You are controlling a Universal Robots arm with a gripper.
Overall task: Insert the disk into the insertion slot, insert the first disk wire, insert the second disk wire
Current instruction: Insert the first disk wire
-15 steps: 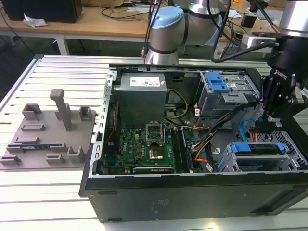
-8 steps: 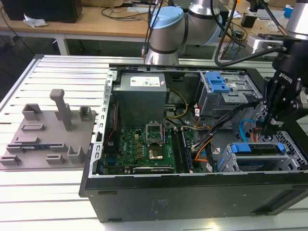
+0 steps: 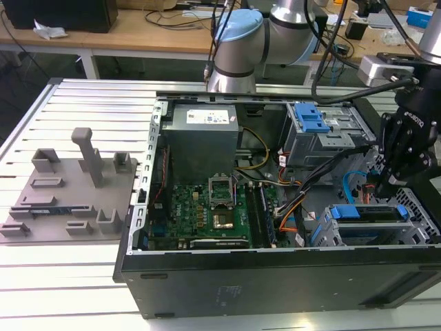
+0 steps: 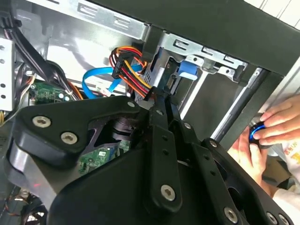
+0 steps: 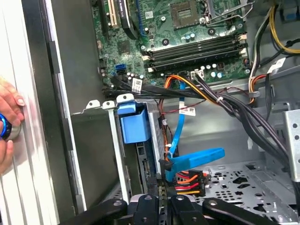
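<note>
The disk [image 3: 368, 215] sits in the insertion slot [image 3: 322, 233]. My gripper [image 5: 162, 190], fingers together, meets the coloured power wire plug [image 5: 187, 180]; I cannot tell whether the plug is seated.

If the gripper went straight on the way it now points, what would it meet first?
Probably the connector with red, orange and yellow wires, just ahead of the gripper. The blue cable plug sits beside it, so depth is unclear.

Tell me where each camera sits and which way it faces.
Exterior view: off the arm, looking down into the open computer case; shows the arm and gripper.
First wrist view: on the arm, looking past the gripper toward the motherboard.
Second wrist view: on the arm, looking over the gripper at the insertion slot.
Both wrist views share the disk, coloured wires and a person's hand.
</note>
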